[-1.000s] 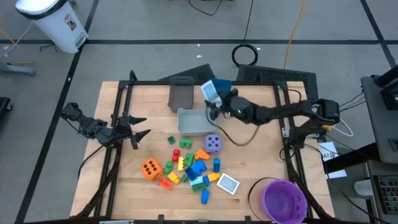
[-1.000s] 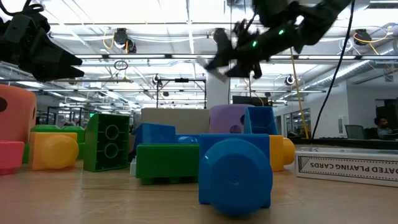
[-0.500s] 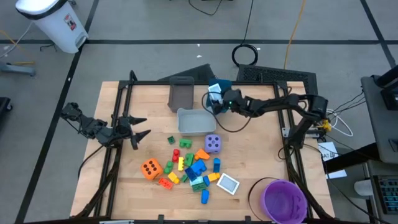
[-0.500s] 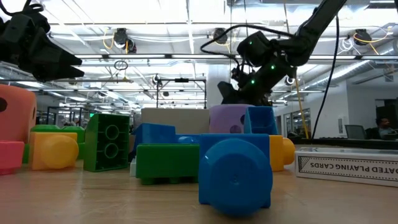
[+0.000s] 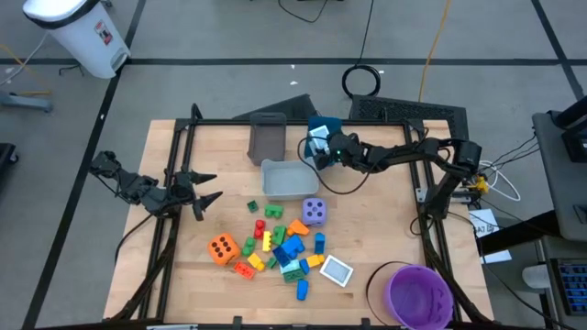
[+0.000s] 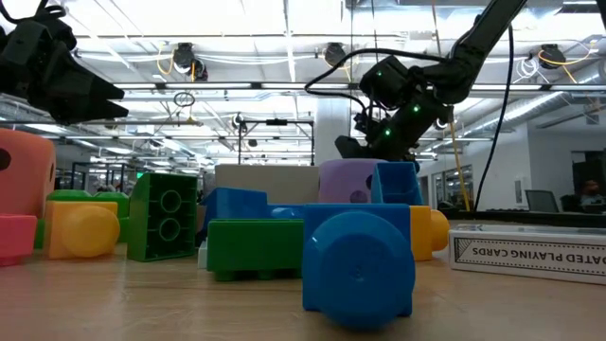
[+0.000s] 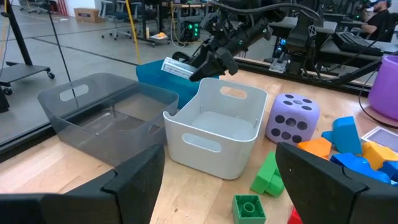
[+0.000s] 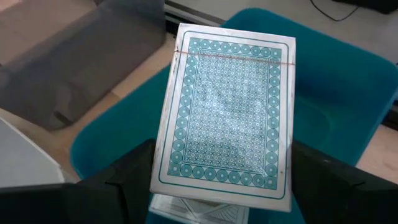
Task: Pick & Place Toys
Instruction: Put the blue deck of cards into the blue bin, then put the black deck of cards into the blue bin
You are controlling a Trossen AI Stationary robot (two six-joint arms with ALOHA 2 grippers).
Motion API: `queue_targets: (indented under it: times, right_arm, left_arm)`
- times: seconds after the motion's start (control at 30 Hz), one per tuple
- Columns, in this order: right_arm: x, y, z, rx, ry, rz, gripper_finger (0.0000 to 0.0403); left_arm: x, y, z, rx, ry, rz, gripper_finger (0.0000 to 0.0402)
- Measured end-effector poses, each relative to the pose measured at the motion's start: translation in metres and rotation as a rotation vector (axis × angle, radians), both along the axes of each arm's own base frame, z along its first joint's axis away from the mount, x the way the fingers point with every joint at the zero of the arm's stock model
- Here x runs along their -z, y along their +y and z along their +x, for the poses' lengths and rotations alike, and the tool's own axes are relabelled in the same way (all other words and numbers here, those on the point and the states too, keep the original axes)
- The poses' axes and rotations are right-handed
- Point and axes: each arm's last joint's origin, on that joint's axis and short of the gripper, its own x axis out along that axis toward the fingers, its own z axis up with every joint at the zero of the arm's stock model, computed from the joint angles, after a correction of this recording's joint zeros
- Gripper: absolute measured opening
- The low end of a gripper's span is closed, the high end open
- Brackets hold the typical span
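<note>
My right gripper [image 5: 317,148] hangs over the blue bin [image 5: 327,123] at the table's far middle, shut on a white-teal tile [image 8: 227,112]. The tile also shows in the left wrist view [image 7: 176,67]. A second tile [image 5: 337,270] lies flat on the table beside the pile of small bricks [image 5: 280,246]. The purple die [image 5: 314,212] and the orange die [image 5: 221,248] stand at the pile's edges. My left gripper [image 5: 206,188] waits open at the table's left, nothing between its fingers [image 7: 134,180]. My right gripper pinches the tile between its two fingers [image 8: 130,171], near one short end [image 8: 217,190]. It comes from the table's right, slanting down. The tile sticks out ahead of the fingers with its broad patterned face up, lifted clear above the blue bin [image 8: 329,93].
A dark grey bin [image 5: 268,137] and a pale grey bin [image 5: 286,179] stand just left of the blue one. A round purple bowl [image 5: 419,295] sits at the near right corner. Black frame rails [image 5: 174,165] run along both sides of the table.
My right gripper has sunk toward the blue bin with the tile and tipped its fingers further down, drawing back a little toward the table's right. Over the last half second it has kept nearly still. The tile stays in its hold.
</note>
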Motion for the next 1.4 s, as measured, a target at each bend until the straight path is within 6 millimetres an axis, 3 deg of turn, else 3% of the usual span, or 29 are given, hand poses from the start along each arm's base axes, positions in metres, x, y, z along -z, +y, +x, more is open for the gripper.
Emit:
queue_targets:
  times: [0.17,0.47,0.63,0.8,1.07,1.4]
  right_arm:
    - [0.0,0.0,0.0,-0.004,-0.003,0.0,0.0283]
    - [0.0,0.0,0.0,-0.036,0.033,-0.028,0.0348]
    - [0.0,0.001,0.001,-0.06,0.052,-0.046,0.0355]
    - [-0.023,0.015,0.002,-0.186,-0.003,-0.057,0.0351]
    - [-0.066,0.08,0.007,-0.539,-0.132,-0.093,0.0335]
    - [-0.074,0.178,0.007,-0.913,-0.128,-0.187,0.0331]
  left_arm:
    - [0.0,0.0,0.0,0.0,0.0,0.0,0.031]
    - [0.0,0.0,0.0,0.0,0.0,0.0,0.031]
    - [0.0,0.0,0.0,0.0,0.0,0.0,0.031]
    - [0.0,0.0,0.0,0.0,0.0,0.0,0.031]
    - [0.0,0.0,0.0,0.0,0.0,0.0,0.031]
    - [0.0,0.0,0.0,0.0,0.0,0.0,0.031]
